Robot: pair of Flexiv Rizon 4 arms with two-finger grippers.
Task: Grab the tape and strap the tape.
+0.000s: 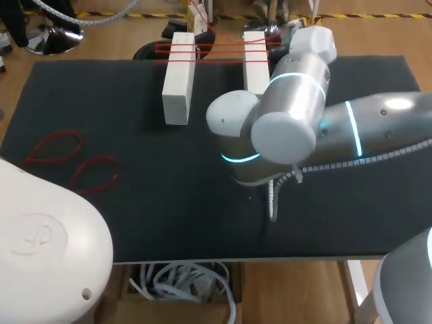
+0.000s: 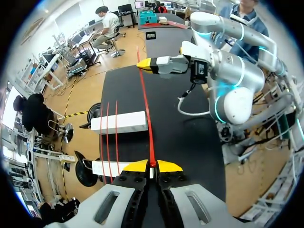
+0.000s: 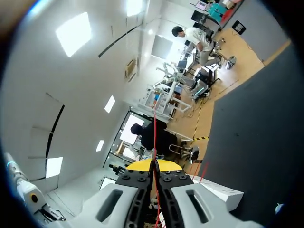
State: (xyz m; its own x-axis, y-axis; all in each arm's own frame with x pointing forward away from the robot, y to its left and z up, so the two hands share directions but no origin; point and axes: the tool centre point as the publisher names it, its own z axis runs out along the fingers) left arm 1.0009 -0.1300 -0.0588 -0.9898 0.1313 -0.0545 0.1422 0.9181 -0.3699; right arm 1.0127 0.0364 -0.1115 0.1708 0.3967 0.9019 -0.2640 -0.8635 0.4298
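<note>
Left gripper and right gripper clench one stretched red tape; two white blocks carry three bands; two loose loops lie near the counter edge.

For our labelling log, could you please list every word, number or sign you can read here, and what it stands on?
None is readable. The white blocks and the red tape bear no print. The round embossed mark on the left arm's casing is too faint to read.
</note>
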